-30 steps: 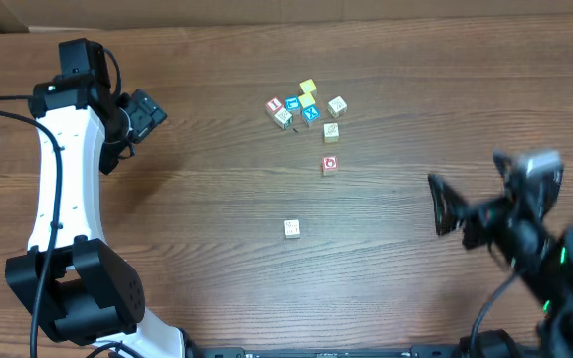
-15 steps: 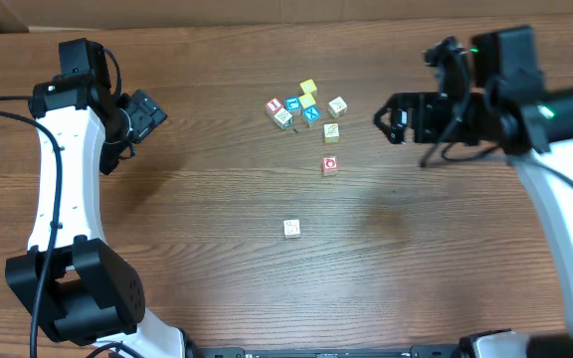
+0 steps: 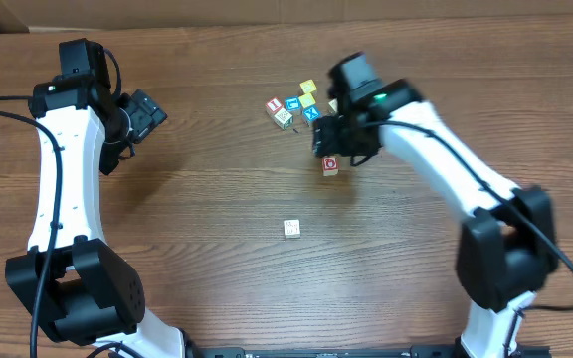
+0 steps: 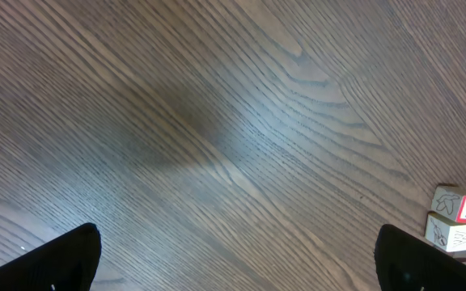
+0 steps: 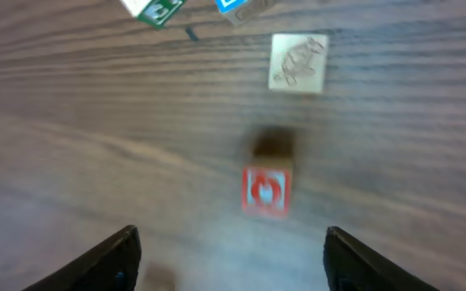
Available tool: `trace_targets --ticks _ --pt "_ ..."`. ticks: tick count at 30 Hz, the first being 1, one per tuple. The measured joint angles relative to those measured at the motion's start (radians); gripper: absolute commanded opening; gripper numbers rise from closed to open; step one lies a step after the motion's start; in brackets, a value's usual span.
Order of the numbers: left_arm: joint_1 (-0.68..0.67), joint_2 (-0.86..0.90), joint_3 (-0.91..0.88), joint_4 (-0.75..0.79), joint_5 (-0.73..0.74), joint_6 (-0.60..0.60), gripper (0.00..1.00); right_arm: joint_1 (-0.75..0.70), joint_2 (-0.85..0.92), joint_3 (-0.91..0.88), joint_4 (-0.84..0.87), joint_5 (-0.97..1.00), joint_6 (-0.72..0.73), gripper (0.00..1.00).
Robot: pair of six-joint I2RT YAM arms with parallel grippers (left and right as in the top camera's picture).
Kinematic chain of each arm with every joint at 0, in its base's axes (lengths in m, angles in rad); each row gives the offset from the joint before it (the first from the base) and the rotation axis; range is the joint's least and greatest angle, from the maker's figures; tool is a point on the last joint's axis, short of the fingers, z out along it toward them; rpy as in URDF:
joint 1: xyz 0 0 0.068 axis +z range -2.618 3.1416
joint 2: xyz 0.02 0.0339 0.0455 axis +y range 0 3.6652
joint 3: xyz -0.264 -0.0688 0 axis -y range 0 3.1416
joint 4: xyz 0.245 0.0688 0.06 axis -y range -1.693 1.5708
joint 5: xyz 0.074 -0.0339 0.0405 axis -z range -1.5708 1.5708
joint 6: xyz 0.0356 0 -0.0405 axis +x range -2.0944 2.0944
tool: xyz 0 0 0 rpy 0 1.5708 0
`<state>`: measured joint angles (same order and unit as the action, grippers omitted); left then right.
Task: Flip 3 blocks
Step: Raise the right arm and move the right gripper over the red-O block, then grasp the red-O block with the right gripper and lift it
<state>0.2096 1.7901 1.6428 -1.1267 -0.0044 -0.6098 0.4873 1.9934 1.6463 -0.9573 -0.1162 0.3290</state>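
The red-ring block [image 5: 265, 191] sits on the table [image 3: 217, 199] with its ring face up; as a cube it has no long side. One cream block [image 5: 298, 62] lies just beyond it, drawing upward, and another cream block [image 3: 291, 228] lies alone nearer the robot. The right gripper [image 5: 231, 242] hovers over the red-ring block, fingers spread, holding nothing. The left gripper [image 4: 237, 255] is spread wide and empty, well apart. The blocks' marks are clear enough to read.

Red-ring block [image 5: 265, 191] is red-faced; cream block [image 5: 298, 62] shows faint, perhaps tan, marks.
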Motion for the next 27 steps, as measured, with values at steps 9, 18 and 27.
trace_targets --ticks 9,18,27 --pt "0.000 0.000 0.000 0.000 0.000 0.000 1.00 0.032 0.129 -0.001 0.142 0.159 0.014 0.77" --pt "0.000 0.000 0.000 0.000 0.000 0.000 1.00 0.031 0.157 -0.003 0.147 0.175 0.018 0.50" --pt "0.000 0.000 0.000 0.000 0.000 0.000 1.00 0.039 0.163 -0.017 0.082 0.122 0.018 0.47"
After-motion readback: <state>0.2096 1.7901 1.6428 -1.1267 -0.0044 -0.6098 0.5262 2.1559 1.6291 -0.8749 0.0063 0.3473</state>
